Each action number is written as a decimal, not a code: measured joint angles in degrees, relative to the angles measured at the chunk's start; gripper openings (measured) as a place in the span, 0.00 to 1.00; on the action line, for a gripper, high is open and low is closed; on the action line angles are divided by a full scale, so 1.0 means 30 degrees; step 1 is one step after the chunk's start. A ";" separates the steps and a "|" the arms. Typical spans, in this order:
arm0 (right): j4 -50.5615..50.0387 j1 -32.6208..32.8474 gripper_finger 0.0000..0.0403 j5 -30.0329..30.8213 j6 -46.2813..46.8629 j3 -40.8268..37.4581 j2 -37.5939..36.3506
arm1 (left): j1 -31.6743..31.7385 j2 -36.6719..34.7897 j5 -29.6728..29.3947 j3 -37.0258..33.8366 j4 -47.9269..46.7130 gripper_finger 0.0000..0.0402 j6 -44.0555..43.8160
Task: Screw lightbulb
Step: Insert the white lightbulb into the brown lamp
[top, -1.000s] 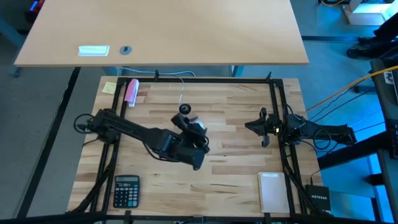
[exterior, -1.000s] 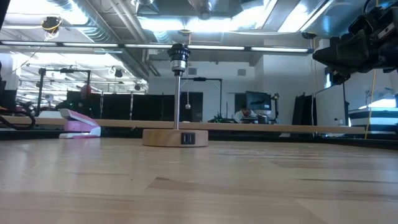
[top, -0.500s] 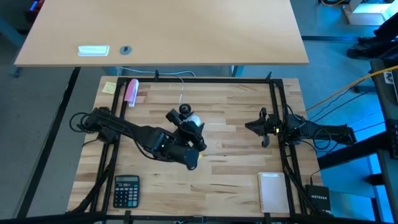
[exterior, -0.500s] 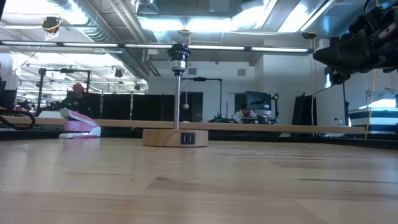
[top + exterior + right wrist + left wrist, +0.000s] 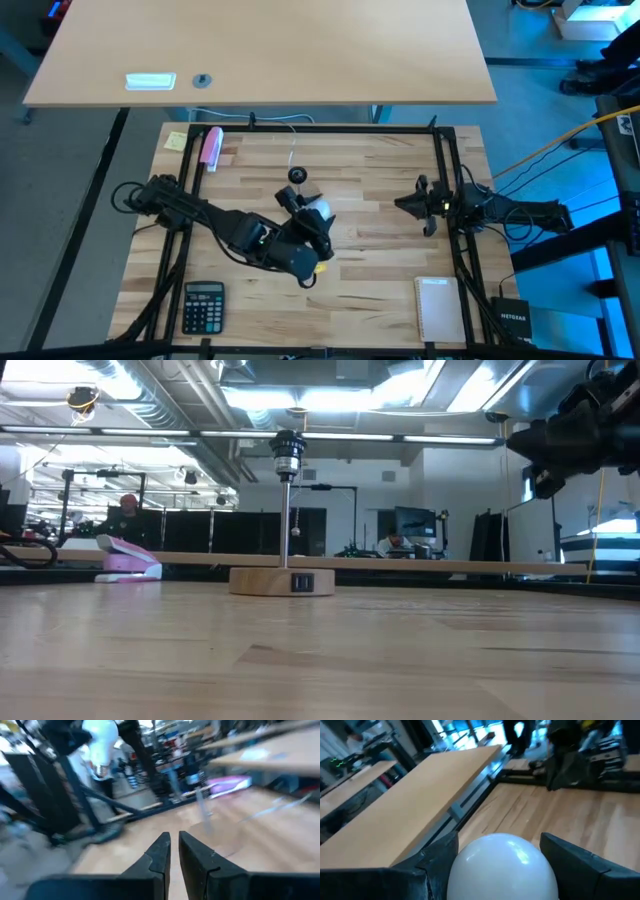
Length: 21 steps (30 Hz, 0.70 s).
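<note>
Left gripper (image 5: 312,213): your fingers (image 5: 580,865) pinch the small white frosted lightbulb (image 5: 502,868) over mid-table, just beside the black lamp socket (image 5: 297,175).
Socket stand: round wooden disc base (image 5: 281,581) with thin metal post, upright.
Right gripper (image 5: 171,851): pressed together, empty, at the table's right edge.
Readable text: you can read "NETGEAR" on the black box (image 5: 514,320); grey calculator (image 5: 203,306) keys are illegible.

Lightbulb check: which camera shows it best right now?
The left wrist view: the lightbulb sits at the bottom centre of the frame, its white globe clamped between the left gripper fingers. The high view shows a small white spot near the socket stand. The right wrist view catches it blurred; the low view misses it.
</note>
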 joint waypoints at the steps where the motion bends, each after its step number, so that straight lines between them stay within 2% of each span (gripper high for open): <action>1: 0.0372 0.0000 0.10 -0.0192 0.0813 0.0029 0.0007 | 0.0000 0.0000 0.0276 0.0000 0.0524 0.63 0.0470; 7: 0.1989 0.0000 0.10 -0.1098 0.1284 0.0134 0.0015 | 0.0038 0.0000 0.1084 0.0000 0.2599 0.62 0.2479; 11: 0.4584 0.0000 0.10 0.0927 0.0484 0.0141 0.0137 | 0.0279 0.0000 0.1427 0.0000 0.3252 0.62 0.3676; 14: 0.8060 0.0000 0.10 0.2040 -0.0327 0.0188 0.0285 | 0.0821 -0.0400 0.2366 0.0000 0.3528 0.62 0.4222; 17: 1.0169 -0.0002 0.10 0.2425 -0.0337 0.0226 0.1404 | 0.1319 -0.0889 0.3079 0.0000 0.4660 0.62 0.5313; 21: 1.0103 -0.0007 0.10 0.1413 -0.1344 0.1187 0.4250 | 0.1682 -0.1107 0.4392 0.0007 0.6560 0.62 0.7899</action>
